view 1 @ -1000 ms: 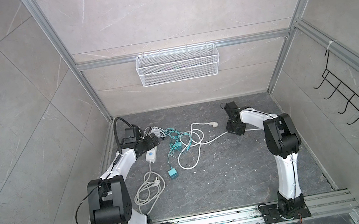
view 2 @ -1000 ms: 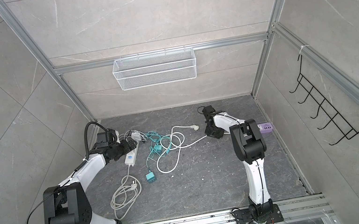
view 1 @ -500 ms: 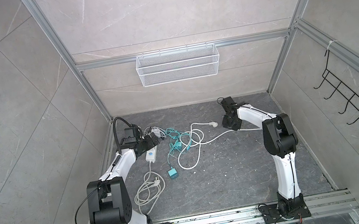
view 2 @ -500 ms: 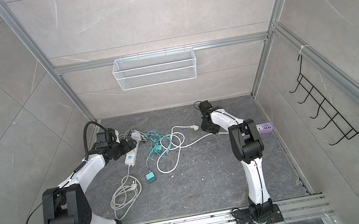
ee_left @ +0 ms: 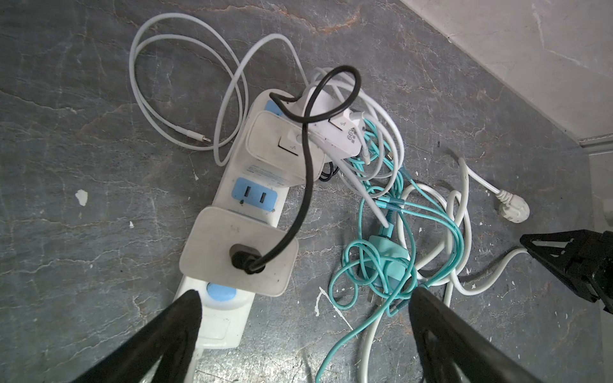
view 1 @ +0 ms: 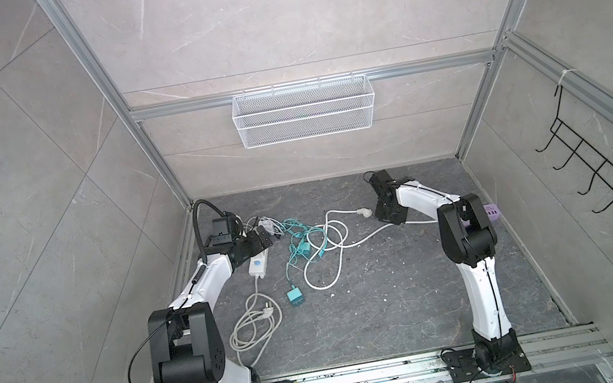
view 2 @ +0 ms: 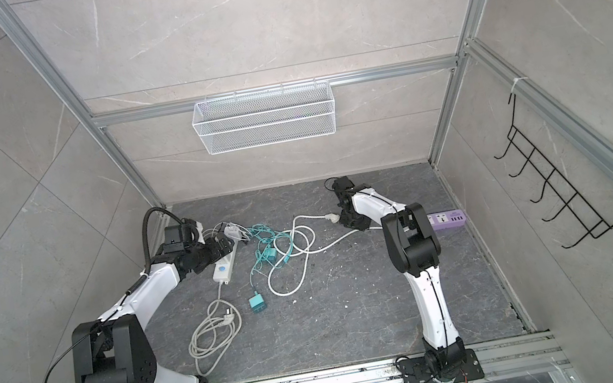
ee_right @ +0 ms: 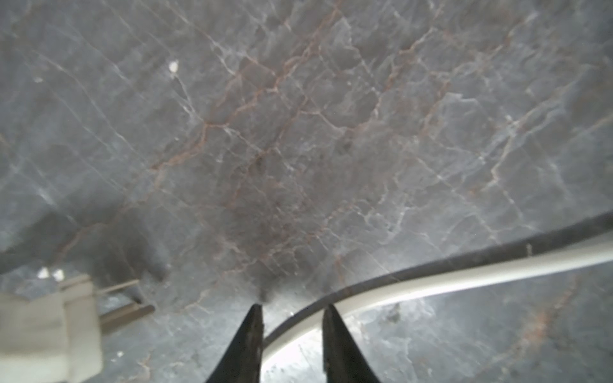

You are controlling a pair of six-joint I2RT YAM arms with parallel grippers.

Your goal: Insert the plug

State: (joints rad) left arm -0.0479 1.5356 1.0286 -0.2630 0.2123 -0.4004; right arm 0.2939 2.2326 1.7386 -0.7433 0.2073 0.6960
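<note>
Dial laid on the floor as in both top views: 6 at the base rail, 12 at the back wall.

- 8 o'clock: grey cord [view 1: 252,332] in a loose coil, running up to the white power strip [view 1: 259,263].
- Just off centre toward 9: teal adapter [view 1: 295,297]. Its teal cable [view 1: 301,244] leads up to a tangle near 11.
- 10 o'clock: left gripper [ee_left: 303,291] hangs over the strip's button end, jaws spread wide, nothing between them. Left wrist view shows two white adapters seated on the strip, with one blue socket [ee_left: 253,195] bare between them.
- 12 o'clock: plug [view 1: 363,212], white, lying on the floor, in no socket.
- 1 o'clock: right gripper [ee_right: 292,310] low at the floor, jaws part open, the white cable [ee_right: 464,275] lying unpinched between its fingers [ee_right: 252,338]. Plug just beside, apart from them, prongs pointing their way.
- 2 to 3 o'clock: purple power strip [view 2: 446,218] by the right wall, partly behind the right arm.
- 12, on the wall: wire basket [view 1: 303,111].
</note>
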